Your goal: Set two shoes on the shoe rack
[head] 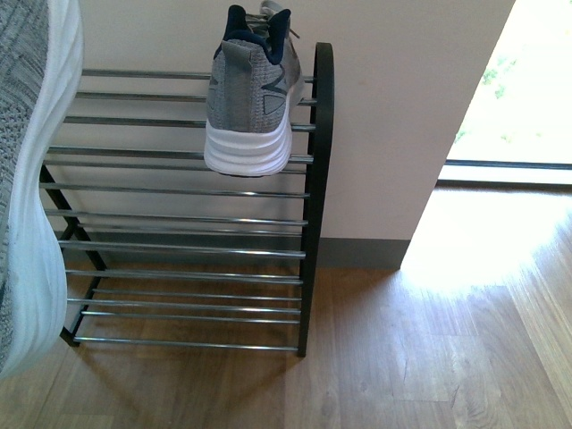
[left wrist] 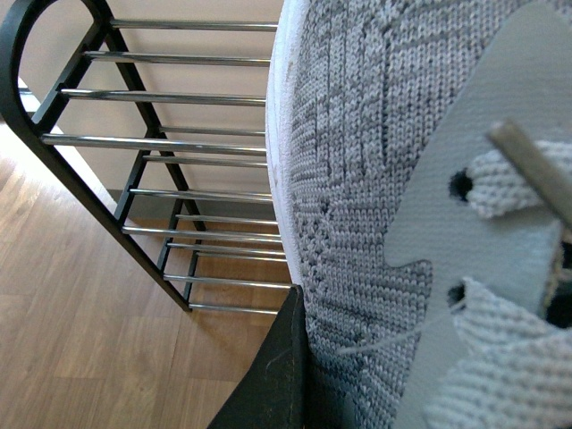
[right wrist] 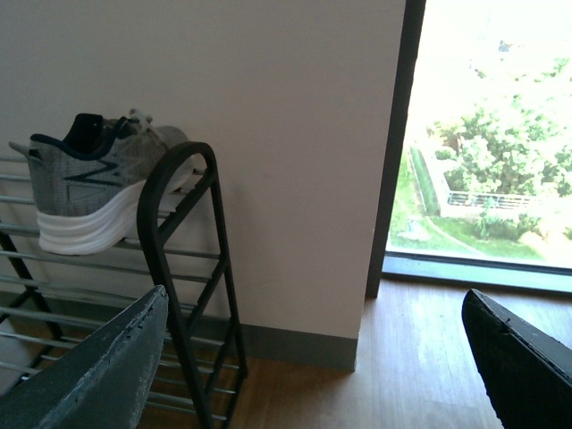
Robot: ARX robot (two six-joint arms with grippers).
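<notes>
One of the left fingers [left wrist: 284,375] presses on the soft knit side of the second shoe [left wrist: 384,179]. The other finger is hidden, but the shoe hangs in the air, so I think it is held tight. The right fingers [right wrist: 98,375] are wide apart with nothing in them. The first shoe [head: 250,107] sits on the top rods of the shoe rack [head: 314,223], at its right end (heel facing us). The held shoe is near the rack's left side. It looks light, squashy on top and stiff at the white sole, so the sides near the laces are best to grip.
</notes>
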